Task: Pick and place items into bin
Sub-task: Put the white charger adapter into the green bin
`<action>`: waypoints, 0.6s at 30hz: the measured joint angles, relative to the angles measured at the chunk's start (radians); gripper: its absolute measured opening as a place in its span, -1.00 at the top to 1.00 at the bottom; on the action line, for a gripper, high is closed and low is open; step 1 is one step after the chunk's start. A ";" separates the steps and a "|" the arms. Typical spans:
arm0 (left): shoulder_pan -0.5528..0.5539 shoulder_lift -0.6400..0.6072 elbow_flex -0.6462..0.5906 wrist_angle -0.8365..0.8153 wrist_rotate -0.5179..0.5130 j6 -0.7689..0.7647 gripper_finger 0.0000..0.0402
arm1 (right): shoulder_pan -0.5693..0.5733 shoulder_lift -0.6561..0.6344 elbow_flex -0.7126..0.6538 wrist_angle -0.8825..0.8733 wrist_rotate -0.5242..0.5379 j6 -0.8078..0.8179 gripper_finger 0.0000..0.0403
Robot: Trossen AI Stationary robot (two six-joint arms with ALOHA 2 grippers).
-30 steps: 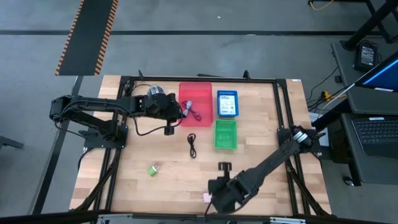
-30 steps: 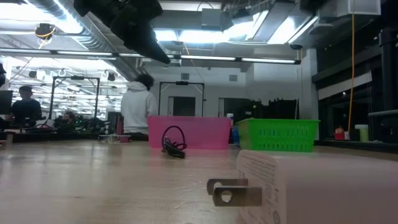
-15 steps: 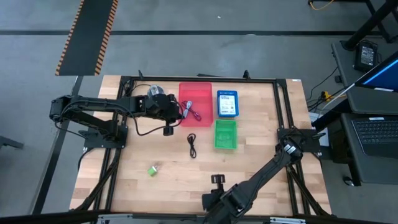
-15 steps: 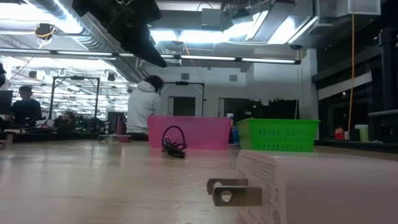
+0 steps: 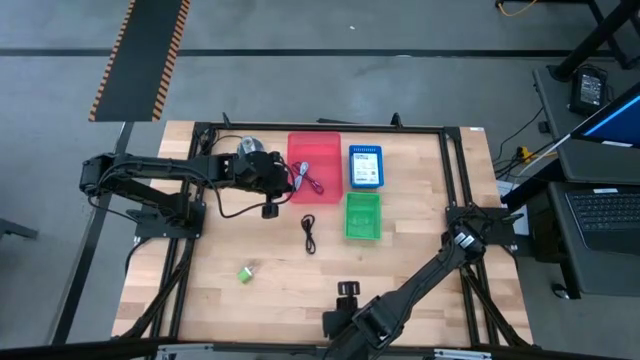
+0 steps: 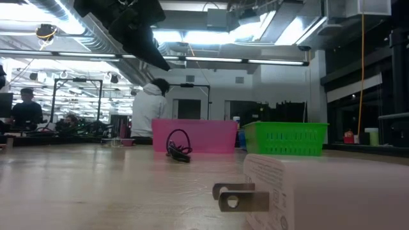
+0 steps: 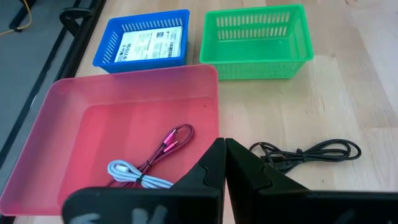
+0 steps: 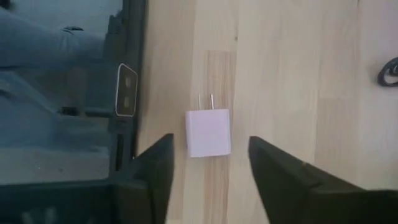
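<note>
The left tool (image 5: 290,178), fingers pressed together and empty, hangs at the red bin's (image 5: 314,148) left edge; its wrist view and the high view show the pink-and-white cable (image 7: 152,163) lying in that bin. A black cable (image 5: 309,233) lies on the wooden bench (image 5: 220,250) below the bin. The right tool (image 8: 208,168), fingers spread and touching nothing, hovers astride a white plug (image 8: 208,132) at the bench's near edge; a person (image 6: 148,108) stands beyond the bin.

Floor (image 5: 300,80) grey concrete, a seam line running across beyond the table. Orange-black hazard strip (image 5: 140,55) on floor, far left. Desk with laptop (image 5: 608,215) right of the table; black cables and a power brick (image 5: 586,88) nearby. Low view: open workshop hall, exposed ducts (image 6: 77,32) and ceiling light panels (image 6: 211,22) overhead, dark door frame (image 6: 186,102) behind. Person in white hoodie (image 6: 148,112) standing; another person (image 6: 25,108) far left.
</note>
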 joint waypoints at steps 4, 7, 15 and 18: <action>0.000 0.000 0.000 -0.001 0.000 0.000 0.98 | 0.000 0.036 0.000 -0.001 0.000 0.007 -0.17; 0.000 0.000 0.000 -0.001 0.000 0.000 0.99 | -0.003 0.065 0.000 0.000 0.000 -0.003 -0.29; 0.000 0.000 0.000 -0.001 0.000 -0.019 0.97 | -0.019 0.108 0.000 0.009 -0.001 0.003 -0.35; 0.000 0.000 0.000 -0.001 0.000 -0.019 0.99 | -0.021 0.123 0.000 0.009 -0.003 0.003 -0.35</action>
